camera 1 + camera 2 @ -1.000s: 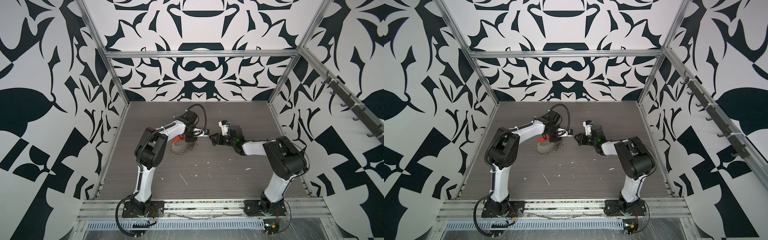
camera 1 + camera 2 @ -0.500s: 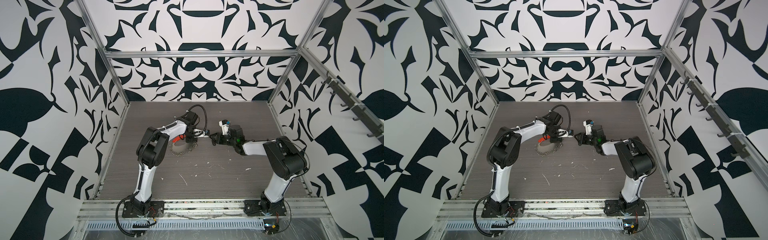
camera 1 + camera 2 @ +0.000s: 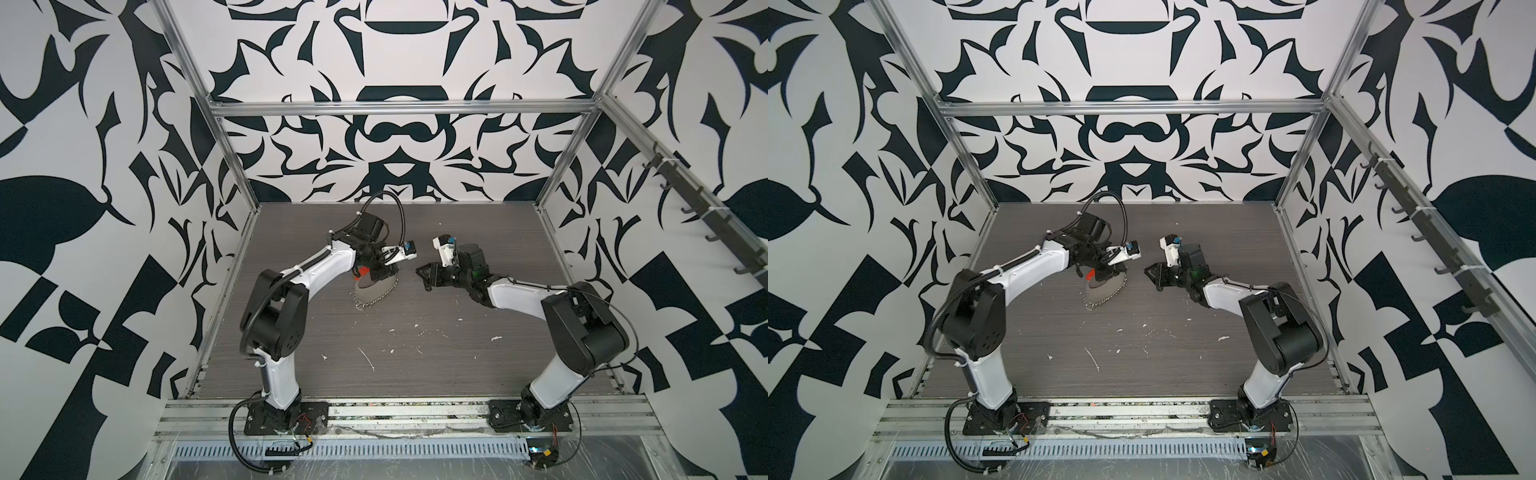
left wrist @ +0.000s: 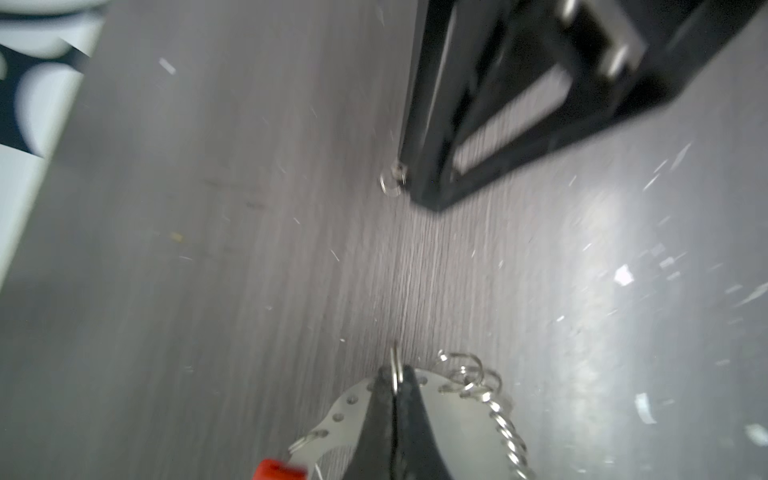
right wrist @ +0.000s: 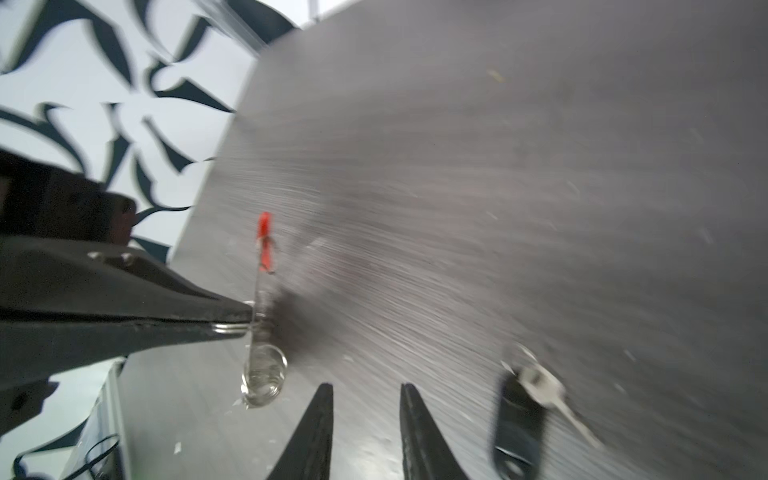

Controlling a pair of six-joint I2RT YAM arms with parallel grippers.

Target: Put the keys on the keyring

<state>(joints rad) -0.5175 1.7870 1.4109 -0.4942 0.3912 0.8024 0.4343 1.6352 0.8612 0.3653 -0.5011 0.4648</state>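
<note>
The keyring (image 3: 374,293) is a silvery chain loop with a holed metal plate and a red section (image 3: 363,272), hanging just above the table at mid-left. My left gripper (image 4: 395,380) is shut on the keyring's small split ring, which stands edge-on between the fingertips; the right wrist view shows the same grip (image 5: 245,320). My right gripper (image 5: 365,386) is open and empty, a short way right of the keyring (image 3: 1104,291) in both top views. The keys (image 5: 519,415), a black fob with a silver piece, sit blurred outside one right finger. A tiny silver ring (image 4: 392,183) shows beside the right fingertip.
White scraps (image 3: 370,357) litter the grey table in front of both arms. Patterned walls and metal frame posts (image 3: 232,158) close in the back and sides. A rail of hooks (image 3: 706,224) runs along the right wall.
My left gripper has closed on the keyring's split ring. The left elbow has shifted slightly left. The right arm has barely moved.
</note>
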